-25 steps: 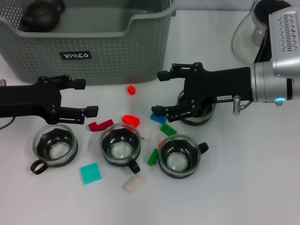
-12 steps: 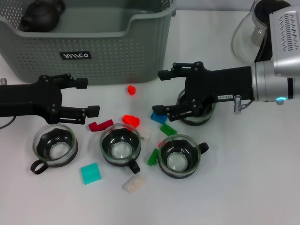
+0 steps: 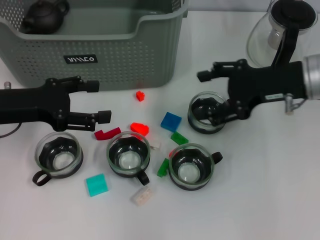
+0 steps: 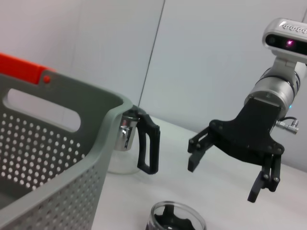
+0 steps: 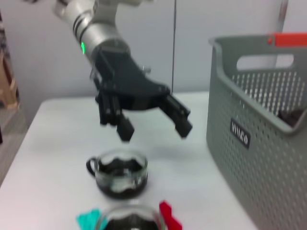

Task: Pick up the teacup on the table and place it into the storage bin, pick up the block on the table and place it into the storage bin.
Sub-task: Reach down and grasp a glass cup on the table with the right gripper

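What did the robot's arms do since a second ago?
The right gripper pulled back toward the robot's right, uncovering the blue block and sitting open over the far teacup. The left gripper crept slightly forward, open. Nothing was grabbed; cups, blocks and storage bin stayed put.

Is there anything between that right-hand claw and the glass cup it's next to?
Nothing visible. The right tool is open, and the cup sits below it, under one finger, with bare table around it. The blue block lies off to the side, clear of both. The bin stands further back, its nearest wall being the only barrier to lift over.
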You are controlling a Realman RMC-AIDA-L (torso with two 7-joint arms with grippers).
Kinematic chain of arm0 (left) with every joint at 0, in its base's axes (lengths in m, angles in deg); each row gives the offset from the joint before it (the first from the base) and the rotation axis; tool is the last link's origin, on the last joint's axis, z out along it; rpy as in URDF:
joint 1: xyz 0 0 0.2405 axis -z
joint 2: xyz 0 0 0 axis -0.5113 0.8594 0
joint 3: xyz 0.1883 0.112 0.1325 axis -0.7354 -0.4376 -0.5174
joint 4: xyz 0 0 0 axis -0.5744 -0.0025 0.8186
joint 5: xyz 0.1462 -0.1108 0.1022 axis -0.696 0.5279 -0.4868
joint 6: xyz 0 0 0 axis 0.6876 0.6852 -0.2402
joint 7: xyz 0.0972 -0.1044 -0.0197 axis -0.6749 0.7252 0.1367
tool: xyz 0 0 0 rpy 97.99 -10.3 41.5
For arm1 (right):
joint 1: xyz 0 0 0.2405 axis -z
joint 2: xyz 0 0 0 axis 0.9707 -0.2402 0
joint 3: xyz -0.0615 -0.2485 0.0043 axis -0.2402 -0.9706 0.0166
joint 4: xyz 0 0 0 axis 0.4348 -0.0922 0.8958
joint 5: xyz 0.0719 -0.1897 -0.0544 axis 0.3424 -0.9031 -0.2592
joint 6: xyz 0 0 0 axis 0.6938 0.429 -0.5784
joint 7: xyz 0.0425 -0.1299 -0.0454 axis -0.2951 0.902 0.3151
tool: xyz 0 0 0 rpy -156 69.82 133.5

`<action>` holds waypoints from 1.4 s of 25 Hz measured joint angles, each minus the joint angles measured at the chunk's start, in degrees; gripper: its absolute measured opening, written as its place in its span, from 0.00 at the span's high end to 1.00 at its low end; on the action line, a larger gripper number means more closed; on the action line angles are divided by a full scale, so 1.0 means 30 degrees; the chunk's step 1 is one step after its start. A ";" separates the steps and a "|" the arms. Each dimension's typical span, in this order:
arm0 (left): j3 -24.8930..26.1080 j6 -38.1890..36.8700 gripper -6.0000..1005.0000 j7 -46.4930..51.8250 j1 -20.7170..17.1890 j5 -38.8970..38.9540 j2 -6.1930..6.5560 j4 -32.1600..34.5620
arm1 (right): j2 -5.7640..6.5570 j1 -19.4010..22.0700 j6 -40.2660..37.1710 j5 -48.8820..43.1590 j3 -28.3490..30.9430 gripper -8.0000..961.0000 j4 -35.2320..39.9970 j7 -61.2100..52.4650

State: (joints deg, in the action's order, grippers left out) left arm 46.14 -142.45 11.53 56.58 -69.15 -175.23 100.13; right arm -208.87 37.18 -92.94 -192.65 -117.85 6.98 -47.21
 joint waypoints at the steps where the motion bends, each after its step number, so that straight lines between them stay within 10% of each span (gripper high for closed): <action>1: 0.0056 -0.0040 0.07 -0.0002 0.0029 0.0017 -0.0020 -0.0008 | 0.0010 0.0053 -0.0244 -0.0461 -0.0002 0.03 0.0493 -0.0331; 10: 0.0349 -0.0056 0.07 0.0018 0.0039 0.0505 -0.0293 -0.0143 | 0.0003 -0.0219 -0.1528 -0.4928 -0.0160 0.03 0.3963 -0.3458; 35: 0.0265 -0.0276 0.07 0.0022 -0.0053 0.0523 -0.0286 -0.0604 | -0.0137 -0.2133 0.0174 -0.8235 -0.5063 0.04 0.3959 -0.5165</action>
State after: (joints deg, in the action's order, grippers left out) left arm 46.93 -143.28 11.60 56.42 -67.58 -176.09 98.32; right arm -209.28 30.78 -92.42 -217.35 -133.04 18.86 -62.70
